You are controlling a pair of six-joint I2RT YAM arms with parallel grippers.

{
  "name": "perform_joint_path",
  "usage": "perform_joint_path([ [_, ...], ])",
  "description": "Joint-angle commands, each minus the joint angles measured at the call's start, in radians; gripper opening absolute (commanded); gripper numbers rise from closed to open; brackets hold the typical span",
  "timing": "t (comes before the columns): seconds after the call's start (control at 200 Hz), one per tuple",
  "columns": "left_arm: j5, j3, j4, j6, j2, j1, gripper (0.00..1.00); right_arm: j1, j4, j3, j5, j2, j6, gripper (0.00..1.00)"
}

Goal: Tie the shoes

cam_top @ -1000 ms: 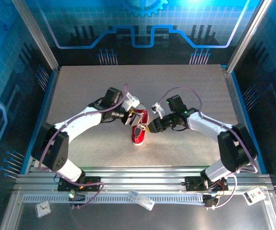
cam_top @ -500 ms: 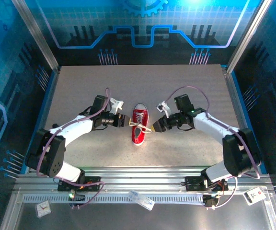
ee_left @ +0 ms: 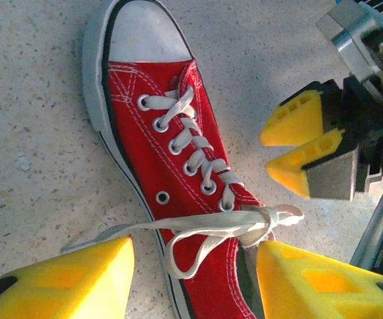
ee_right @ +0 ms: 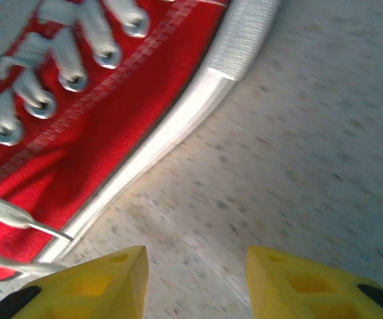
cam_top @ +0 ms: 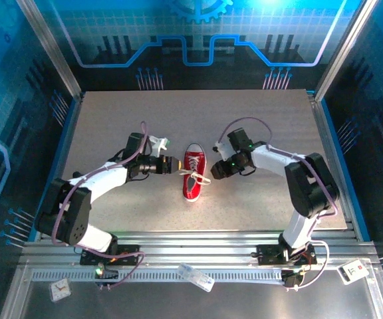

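The shoe [cam_top: 193, 174] is a small red sneaker with a white toe cap, lying mid-table with its toe pointing away from the arms. Its white laces [ee_left: 264, 216] are drawn into a knot at the top eyelets. A loop [ee_left: 190, 256] hangs over the side, and one strand runs out toward my left finger [ee_left: 72, 279]. My left gripper [cam_top: 175, 165] hovers just left of the shoe, open; its jaws [ee_left: 195, 282] sit by the middle of the shoe without touching it. My right gripper [cam_top: 213, 174] is close on the shoe's right side, open over bare table [ee_right: 195, 282] beside the sole [ee_right: 178, 133].
The grey speckled table [cam_top: 258, 119] is fenced by metal posts and blue walls. Small white items [cam_top: 195, 276] lie on the front rail below the arm bases, another sits at the far right [cam_top: 354, 270].
My left gripper drew back leftward off the shoe and the right one pulled away to the right. The right arm has since folded its elbow in, keeping its gripper beside the shoe.
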Motion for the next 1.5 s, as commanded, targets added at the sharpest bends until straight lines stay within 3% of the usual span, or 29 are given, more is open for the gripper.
perform_joint_path([
  [0.0,0.065,-0.027,0.044,-0.052,0.027,0.021,0.52,0.054,-0.032,0.052,-0.02,0.016,-0.073,0.46],
  [0.285,0.111,-0.044,0.086,-0.091,0.067,0.044,0.52,0.109,-0.019,0.059,-0.067,0.029,-0.127,0.5],
  [0.945,0.139,-0.044,0.141,-0.134,0.114,0.047,0.52,0.13,-0.021,0.066,-0.128,0.065,-0.149,0.53],
  [1.05,0.126,-0.046,0.141,-0.142,0.106,0.05,0.52,0.131,-0.03,0.084,-0.114,0.084,-0.145,0.43],
  [1.18,0.114,-0.063,0.162,-0.152,0.093,0.062,0.52,0.132,-0.021,0.066,-0.11,0.066,-0.147,0.16],
  [1.281,0.124,-0.065,0.177,-0.165,0.096,0.072,0.52,0.128,-0.013,0.046,-0.108,0.043,-0.147,0.01],
  [1.496,0.156,-0.067,0.223,-0.178,0.092,0.073,0.52,0.112,0.028,-0.01,-0.115,-0.02,-0.131,0.0],
])
